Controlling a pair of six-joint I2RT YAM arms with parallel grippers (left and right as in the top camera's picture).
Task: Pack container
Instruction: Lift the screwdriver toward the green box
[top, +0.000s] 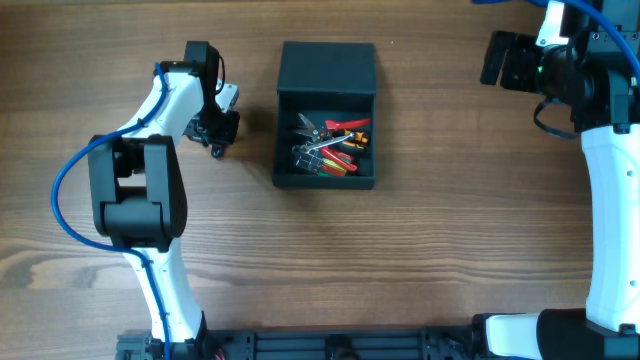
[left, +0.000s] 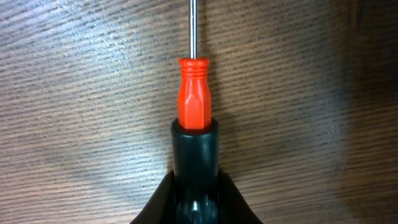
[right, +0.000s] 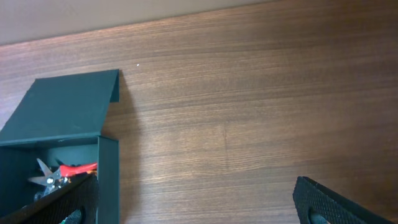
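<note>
A wooden table (top: 420, 250) with fine straight grain is spread under both arms. At its middle, between the arms, the container (top: 327, 182) is set: a matte, dark teal-grey, roughly square box, its flat hinged lid (top: 328, 67) laid open on the far side. Inside it a tangle of hand tools (top: 330, 145) is seen, with bare steel jaws and glossy red and yellow grips. The right gripper (top: 505, 60) is held well apart from the box, its jaws spread wide and empty; dimpled black pads (right: 333, 202) are shown in the wrist view. Left of the box, the left gripper (left: 196, 202) is closed on a screwdriver (left: 194, 99) (a ribbed orange-red handle with a black butt, and a thin steel shaft), clamped at the butt.
</note>
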